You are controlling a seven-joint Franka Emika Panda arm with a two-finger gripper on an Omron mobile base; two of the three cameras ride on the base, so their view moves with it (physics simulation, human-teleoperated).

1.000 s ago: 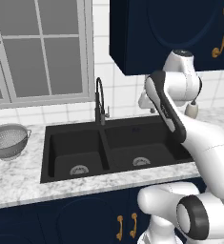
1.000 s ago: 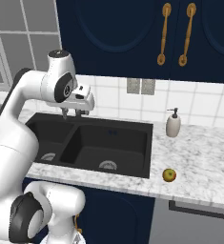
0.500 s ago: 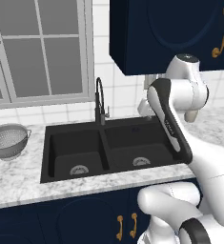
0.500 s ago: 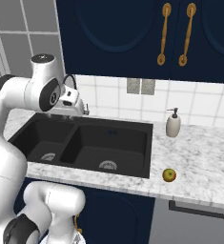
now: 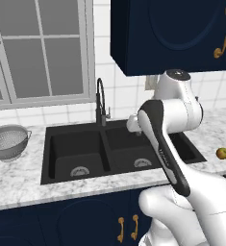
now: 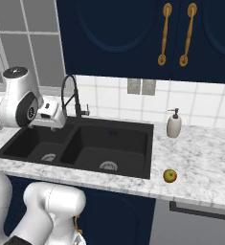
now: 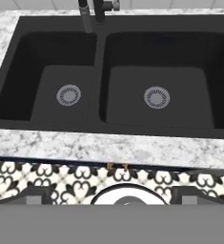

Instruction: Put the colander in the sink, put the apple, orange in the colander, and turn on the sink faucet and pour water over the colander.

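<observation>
The silver colander point(image 5: 6, 141) stands on the marble counter left of the black double sink point(image 5: 61, 144). On the counter right of the sink lies the yellow-red apple point(image 5: 222, 153) point(image 6: 170, 175). The orange is out of view. At the sink's back rim rises the black gooseneck faucet point(image 5: 101, 100) point(image 6: 72, 98), and no water runs from it. My gripper point(image 6: 53, 124) hangs above the sink, near the divider, far from colander and apple. In the hand view its fingertips point(image 7: 33, 194) stand wide apart at the bottom; the gripper point(image 7: 112, 196) is open and holds nothing. Both drains point(image 7: 68, 94) lie below.
A beige soap pump bottle point(image 6: 174, 125) stands behind the sink's right end. Dark blue wall cabinets point(image 5: 172, 33) hang above the counter, and a window point(image 5: 37, 48) is at the back left. Patterned floor tiles point(image 7: 85, 178) show below the counter's front edge.
My hand has swung left and a little lower, from over the right basin toward the sink's middle. Its jaws have spread wide. Colander and apple have not moved.
</observation>
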